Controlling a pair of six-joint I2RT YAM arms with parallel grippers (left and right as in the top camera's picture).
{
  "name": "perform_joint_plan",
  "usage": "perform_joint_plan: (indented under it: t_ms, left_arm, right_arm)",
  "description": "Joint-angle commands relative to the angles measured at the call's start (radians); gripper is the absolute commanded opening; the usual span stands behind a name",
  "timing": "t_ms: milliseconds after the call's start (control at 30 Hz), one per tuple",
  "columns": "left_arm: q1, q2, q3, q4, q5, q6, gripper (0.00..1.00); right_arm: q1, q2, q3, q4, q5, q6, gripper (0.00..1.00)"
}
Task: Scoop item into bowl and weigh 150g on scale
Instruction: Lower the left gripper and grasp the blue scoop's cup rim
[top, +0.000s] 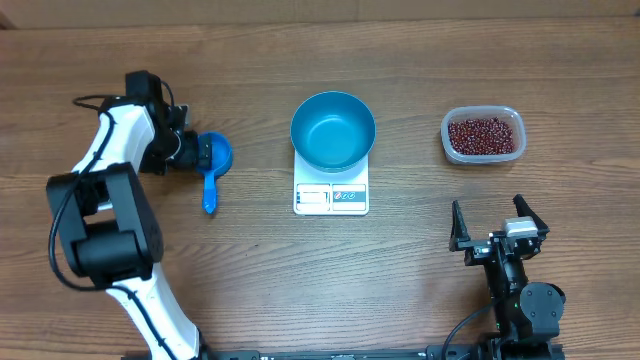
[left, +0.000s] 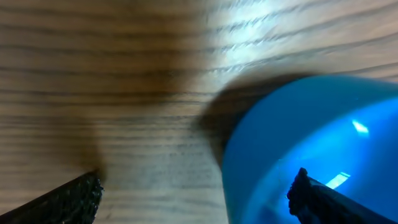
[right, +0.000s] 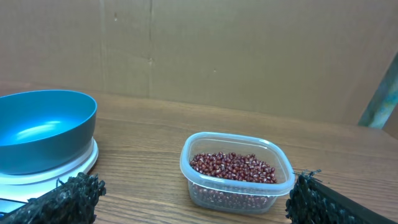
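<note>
Wooden table (top: 250, 300): the left gripper (top: 203, 152) stands with jaws spread wide at the head of the blue scoop (top: 209, 192), which lies flat; contact cannot be confirmed. The right gripper (top: 490, 215), jaws likewise spread and empty, faces the clear tub (top: 446, 130) holding the beans (top: 484, 135). The light blue bowl (top: 333, 130) rests on the white scale (top: 331, 198), between scoop and tub.

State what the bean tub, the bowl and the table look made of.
Tub: clear plastic, likely; beans show through its wall. Bowl: smooth glossy light blue, plastic or glazed ceramic; highlights inside. Table: wood or wood-look laminate, grain lines visible.
</note>
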Motion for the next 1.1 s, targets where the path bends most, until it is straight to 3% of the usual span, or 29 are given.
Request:
perform_joint_plan:
  t_ms: [0,633,867,1067]
  left_arm:
    - [-0.002,0.055,0.018,0.004,-0.006,-0.013,1.0]
    - [-0.002,0.069,0.018,0.003,-0.004,-0.002,0.99]
    - [-0.002,0.069,0.018,0.003,-0.008,-0.002,0.72]
    - [-0.002,0.069,0.018,0.002,-0.008,-0.002,0.64]
  right_arm:
    - [0.006,-0.009,-0.011,0.005,-0.002,-0.001,1.0]
    - [0.006,-0.009,-0.011,0.005,-0.002,-0.001,1.0]
    - [0.006,-0.009,-0.011,0.005,-0.002,-0.001,1.0]
    - [0.006,-0.009,-0.011,0.005,-0.002,-0.001,1.0]
